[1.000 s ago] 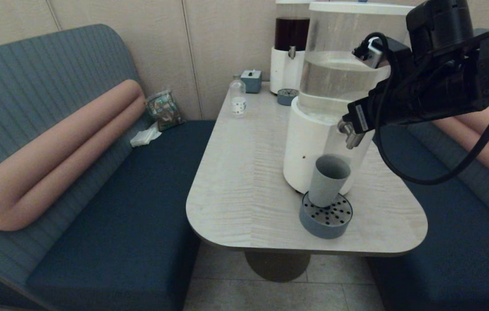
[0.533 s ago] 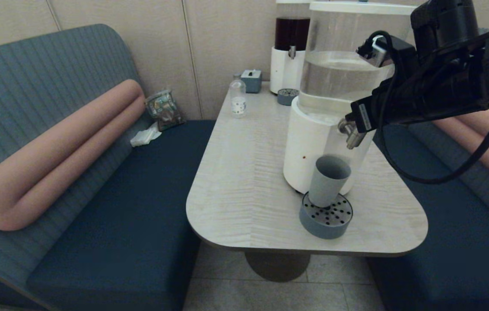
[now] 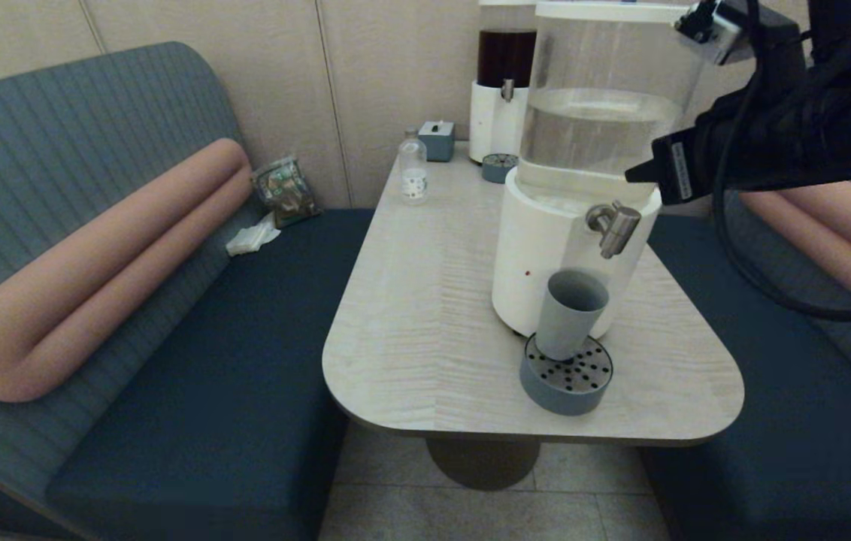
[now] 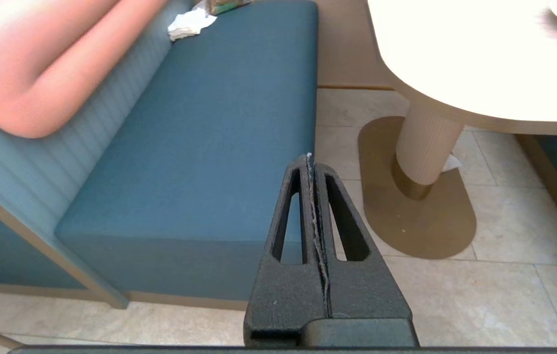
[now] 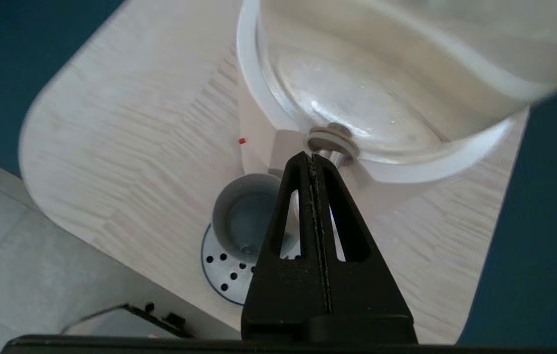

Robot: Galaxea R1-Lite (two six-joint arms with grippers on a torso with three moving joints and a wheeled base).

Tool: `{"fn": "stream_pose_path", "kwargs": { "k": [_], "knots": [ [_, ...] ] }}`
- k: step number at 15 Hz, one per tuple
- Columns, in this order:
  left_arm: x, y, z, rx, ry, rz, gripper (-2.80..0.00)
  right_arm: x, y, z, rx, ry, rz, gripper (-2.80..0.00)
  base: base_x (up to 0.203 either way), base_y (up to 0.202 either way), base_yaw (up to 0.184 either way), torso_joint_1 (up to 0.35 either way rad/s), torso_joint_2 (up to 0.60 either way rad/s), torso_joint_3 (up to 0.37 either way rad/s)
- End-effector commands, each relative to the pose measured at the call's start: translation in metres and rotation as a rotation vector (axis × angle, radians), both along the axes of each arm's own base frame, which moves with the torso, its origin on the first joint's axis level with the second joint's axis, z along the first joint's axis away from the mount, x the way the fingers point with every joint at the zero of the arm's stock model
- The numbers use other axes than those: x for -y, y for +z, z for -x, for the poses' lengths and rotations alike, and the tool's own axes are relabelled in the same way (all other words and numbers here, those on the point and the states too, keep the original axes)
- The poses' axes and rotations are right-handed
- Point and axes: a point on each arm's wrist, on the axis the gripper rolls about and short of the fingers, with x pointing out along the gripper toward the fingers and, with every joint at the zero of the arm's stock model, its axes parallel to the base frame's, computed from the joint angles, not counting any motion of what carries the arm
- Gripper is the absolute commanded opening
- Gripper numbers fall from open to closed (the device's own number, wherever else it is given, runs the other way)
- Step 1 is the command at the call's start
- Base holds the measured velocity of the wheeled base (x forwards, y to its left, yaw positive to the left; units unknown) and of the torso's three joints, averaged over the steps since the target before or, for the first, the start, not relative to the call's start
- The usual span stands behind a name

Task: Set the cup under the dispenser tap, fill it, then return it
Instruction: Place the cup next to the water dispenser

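Observation:
The grey-blue cup point(image 3: 570, 312) stands upright on the round perforated tray point(image 3: 567, 385), right below the steel tap point(image 3: 613, 225) of the big white-based dispenser point(image 3: 538, 255) with its clear tank. My right gripper point(image 3: 632, 177) is shut and empty; it hovers just above and to the right of the tap, clear of it. In the right wrist view the shut tips point(image 5: 312, 157) point at the tap point(image 5: 333, 150), with the cup point(image 5: 241, 214) and tray point(image 5: 219, 270) beneath. My left gripper point(image 4: 312, 160) hangs shut and empty, low beside the bench, outside the head view.
Behind the big dispenser stand a dark-liquid dispenser point(image 3: 504, 83), a second small tray point(image 3: 501, 167), a grey box point(image 3: 437, 139) and a small clear bottle point(image 3: 414, 169). Blue benches point(image 3: 230, 361) flank the table point(image 3: 425, 315); the tray sits near the table's front edge.
My right gripper has risen off the tap and drawn back up and to the right, leaving the tap uncovered. The cup and tray have stayed put.

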Motion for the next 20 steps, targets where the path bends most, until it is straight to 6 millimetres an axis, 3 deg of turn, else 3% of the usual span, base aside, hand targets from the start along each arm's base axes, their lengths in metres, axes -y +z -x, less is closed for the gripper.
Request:
{"fn": "stream_pose_path", "kwargs": {
  "k": [1,4,6,9,11,14,17,20],
  "knots": [
    [0.0,0.0,0.0,-0.003,0.001,0.0,-2.8,0.009,0.021,0.029,0.068,0.013,-0.031,-2.8,0.0,0.0,0.0,0.0,0.0,0.0],
    [0.0,0.0,0.0,-0.003,0.001,0.0,-2.8,0.036,0.052,0.086,0.187,0.012,-0.086,-2.8,0.0,0.0,0.0,0.0,0.0,0.0],
    [0.0,0.0,0.0,-0.003,0.001,0.0,-2.8,0.062,0.061,0.131,0.258,-0.027,-0.109,-2.8,0.0,0.0,0.0,0.0,0.0,0.0],
    [0.0,0.0,0.0,-0.003,0.001,0.0,-2.8,0.107,0.055,0.189,0.347,-0.246,-0.093,-2.8,0.0,0.0,0.0,0.0,0.0,0.0],
    [0.0,0.0,0.0,-0.003,0.001,0.0,-2.8,0.119,0.045,0.24,0.42,-0.315,-0.094,-2.8,0.0,0.0,0.0,0.0,0.0,0.0],
    [0.0,0.0,0.0,-0.003,0.001,0.0,-2.8,0.126,0.007,0.302,0.479,-0.319,-0.099,-2.8,0.0,0.0,0.0,0.0,0.0,0.0],
    [0.0,0.0,0.0,-0.003,0.001,0.0,-2.8,0.129,-0.053,0.33,0.442,-0.35,-0.084,-2.8,0.0,0.0,0.0,0.0,0.0,0.0],
    [0.0,0.0,0.0,-0.003,0.001,0.0,-2.8,0.128,-0.104,0.34,0.402,-0.389,-0.072,-2.8,0.0,0.0,0.0,0.0,0.0,0.0]
  ]
}}
